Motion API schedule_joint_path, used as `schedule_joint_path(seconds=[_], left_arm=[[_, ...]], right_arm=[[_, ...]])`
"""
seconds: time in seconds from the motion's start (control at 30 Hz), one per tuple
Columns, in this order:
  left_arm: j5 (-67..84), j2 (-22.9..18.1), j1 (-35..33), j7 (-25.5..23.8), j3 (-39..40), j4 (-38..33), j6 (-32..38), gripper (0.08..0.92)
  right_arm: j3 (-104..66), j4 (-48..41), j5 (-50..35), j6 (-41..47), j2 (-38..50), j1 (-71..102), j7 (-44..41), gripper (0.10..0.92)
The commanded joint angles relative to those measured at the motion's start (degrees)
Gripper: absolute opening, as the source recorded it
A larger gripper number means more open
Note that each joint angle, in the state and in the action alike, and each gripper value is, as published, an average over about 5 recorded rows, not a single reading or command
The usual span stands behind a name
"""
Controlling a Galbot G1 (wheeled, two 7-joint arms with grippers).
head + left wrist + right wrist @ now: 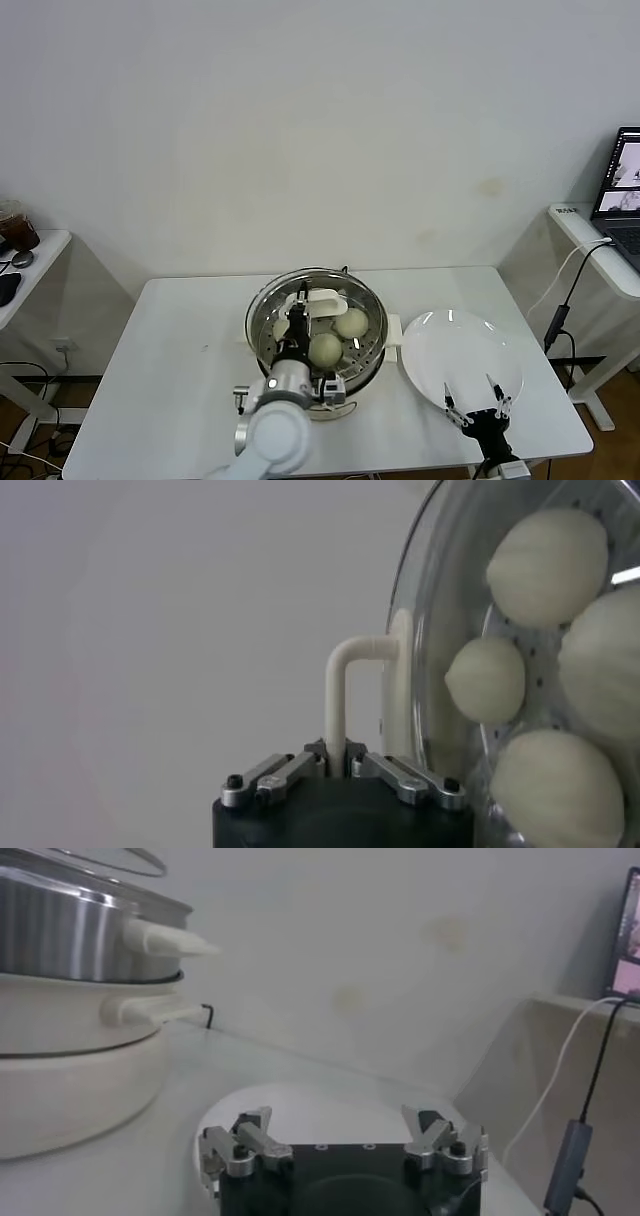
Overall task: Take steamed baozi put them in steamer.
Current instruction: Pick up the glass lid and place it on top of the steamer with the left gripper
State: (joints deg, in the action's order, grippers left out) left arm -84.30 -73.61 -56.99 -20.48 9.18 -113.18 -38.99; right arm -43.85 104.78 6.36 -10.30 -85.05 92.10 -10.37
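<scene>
The steamer (368,352) stands mid-table, a shiny steel pot on a cream base. Several pale baozi (351,323) lie on its perforated tray. My left gripper (299,322) is shut on the white handle (320,297) of the round glass lid (262,305) and holds the lid over the pot. In the left wrist view the gripper (336,758) clamps the handle (345,675), and the baozi (548,552) show through the glass lid (420,630). My right gripper (478,408) is open and empty above the white plate's (450,350) near edge.
In the right wrist view the open right gripper (345,1133) hovers over the plate (330,1098), with the steamer (80,938) beside it. Side tables stand far left and far right; a laptop (625,185) and a hanging cable (560,300) are at the right.
</scene>
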Motion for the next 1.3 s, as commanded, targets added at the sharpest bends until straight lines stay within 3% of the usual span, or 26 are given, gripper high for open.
schedule_joint_path(seconds=[0.03, 1.0, 1.3], left_arm=[[-3.1, -2.4, -0.5, 0.2, 1.5, 1.9, -0.3, 0.162], [-2.7, -3.2, -1.1, 2.6, 0.4, 4.4, 0.9, 0.162], [1.7, -3.4, -2.5, 6.0, 0.0, 2.4, 0.3, 0.193]], right_arm=[[0.1, -0.2, 0.0, -0.1, 0.1, -0.1, 0.1, 0.823], [0.2, -0.7, -0.1, -0.4, 0.5, 0.1, 0.0, 0.823], [0.3, -0.3, -0.2, -0.3, 0.9, 0.4, -0.1, 0.823]])
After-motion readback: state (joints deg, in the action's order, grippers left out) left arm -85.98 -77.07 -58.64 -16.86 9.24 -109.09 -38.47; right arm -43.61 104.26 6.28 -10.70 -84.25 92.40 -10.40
